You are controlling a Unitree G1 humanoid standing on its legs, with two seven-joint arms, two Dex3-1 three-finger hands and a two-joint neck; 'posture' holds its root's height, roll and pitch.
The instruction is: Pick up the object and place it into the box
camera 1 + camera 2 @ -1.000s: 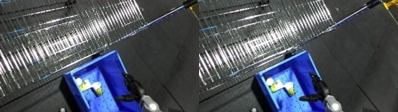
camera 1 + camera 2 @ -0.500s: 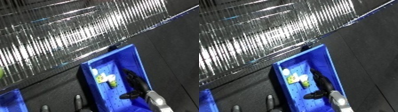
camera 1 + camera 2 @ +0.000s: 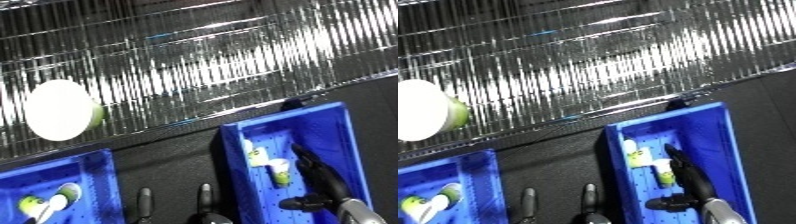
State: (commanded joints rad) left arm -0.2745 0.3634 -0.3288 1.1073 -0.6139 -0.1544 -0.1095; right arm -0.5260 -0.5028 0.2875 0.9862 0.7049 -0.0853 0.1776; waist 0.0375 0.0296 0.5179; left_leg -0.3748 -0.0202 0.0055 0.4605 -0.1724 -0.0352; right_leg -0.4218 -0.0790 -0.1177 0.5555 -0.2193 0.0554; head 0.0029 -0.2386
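Observation:
A blue bin (image 3: 233, 165) lies at the lower right and holds small white and green objects (image 3: 259, 157). My right hand (image 3: 324, 182) reaches into this bin from the bottom edge, fingers straight and thumb spread, beside those objects and holding nothing. Two grey-tipped parts show at the bottom middle, on the dark surface between two bins. A large white round object with a green edge (image 3: 58, 110) is at the left in front of the wire rack.
A second blue bin (image 3: 111, 175) at the lower left contains more green and white objects (image 3: 40, 205). A shiny wire rack (image 3: 222, 65) fills the upper half. Dark floor (image 3: 178, 160) separates the bins.
The camera has swung, so the right bin has slid right and the left bin, the white round object and the grey-tipped parts have come into fuller view. My right hand stays in the bin.

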